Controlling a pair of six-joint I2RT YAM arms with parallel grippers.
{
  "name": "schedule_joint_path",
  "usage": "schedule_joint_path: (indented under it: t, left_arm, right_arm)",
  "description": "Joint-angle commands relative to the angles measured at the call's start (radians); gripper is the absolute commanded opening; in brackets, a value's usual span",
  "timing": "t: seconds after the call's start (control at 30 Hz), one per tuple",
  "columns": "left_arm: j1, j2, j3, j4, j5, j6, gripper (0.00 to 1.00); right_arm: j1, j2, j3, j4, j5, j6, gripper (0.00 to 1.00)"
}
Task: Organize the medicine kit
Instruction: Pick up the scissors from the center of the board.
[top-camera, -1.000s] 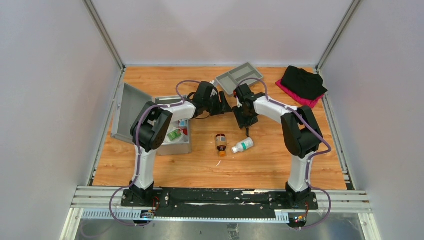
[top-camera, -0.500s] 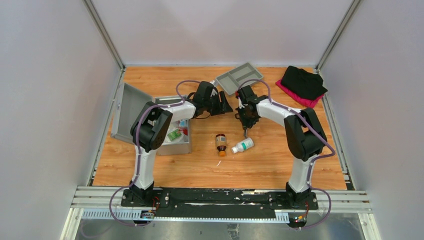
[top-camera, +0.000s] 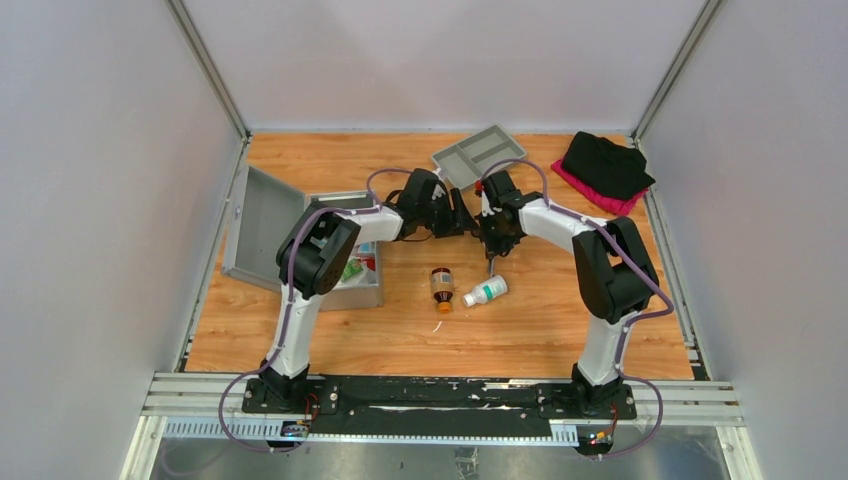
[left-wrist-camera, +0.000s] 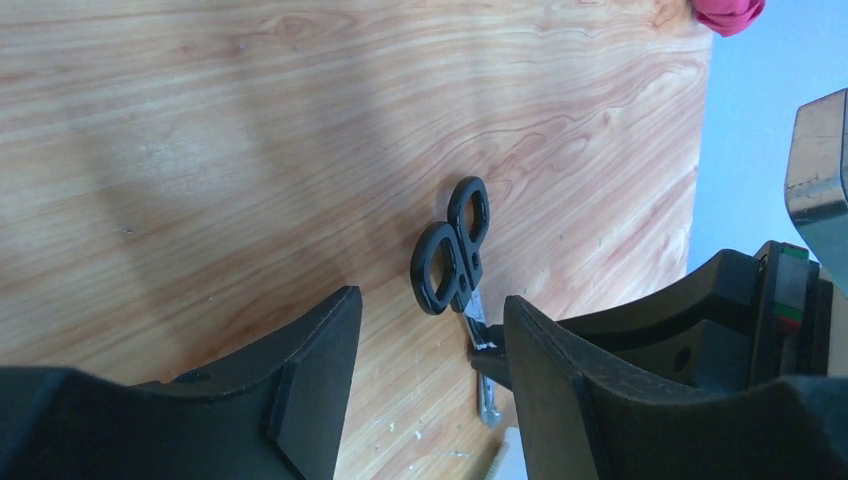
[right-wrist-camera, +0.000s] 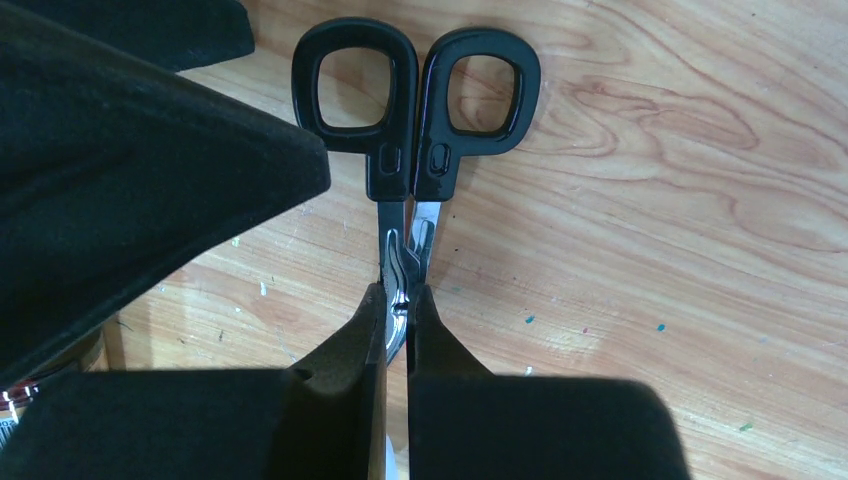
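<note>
The medicine kit (top-camera: 258, 225) lies long axis near-to-far, lid open leftward. The right end effector (right-wrist-camera: 397, 300) pinches the scissors (right-wrist-camera: 410, 150) by the blades; the left end effector (left-wrist-camera: 428, 330) is spread.

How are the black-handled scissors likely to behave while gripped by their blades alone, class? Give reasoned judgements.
Probably stiff: the scissors show metal blades and hard-looking black handles, so they should not sag. Possibly slippery: the right gripper is shut on thin, smooth metal only. Likely to pivot or swing, since the bulky handle end sticks out well past the grip.

Scissors (right-wrist-camera: 388, 160) black-handled; medicine kit (top-camera: 262, 225) silver-grey; table (top-camera: 400, 335) wood-grain.
</note>
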Motion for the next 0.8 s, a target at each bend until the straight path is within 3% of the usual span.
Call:
schedule_joint_path:
  t: [0.0, 0.17, 0.33, 0.77]
  left_arm:
    - [-0.015, 0.04, 0.025, 0.027, 0.027, -0.032, 0.6]
    - [-0.017, 0.082, 0.039, 0.04, 0.035, -0.063, 0.57]
    - [-0.018, 0.109, 0.035, 0.08, 0.053, -0.101, 0.47]
    - [-0.017, 0.109, 0.058, 0.103, 0.055, -0.104, 0.03]
  right_arm:
    - [-0.008, 0.083, -0.08, -0.084, -0.012, 0.008, 0.0]
    - [-0.007, 0.083, -0.076, -0.084, -0.014, 0.01, 0.0]
    - [-0.008, 0.077, -0.075, -0.086, -0.014, 0.009, 0.0]
    - [-0.008, 0.049, -0.073, -0.093, 0.022, 0.018, 0.0]
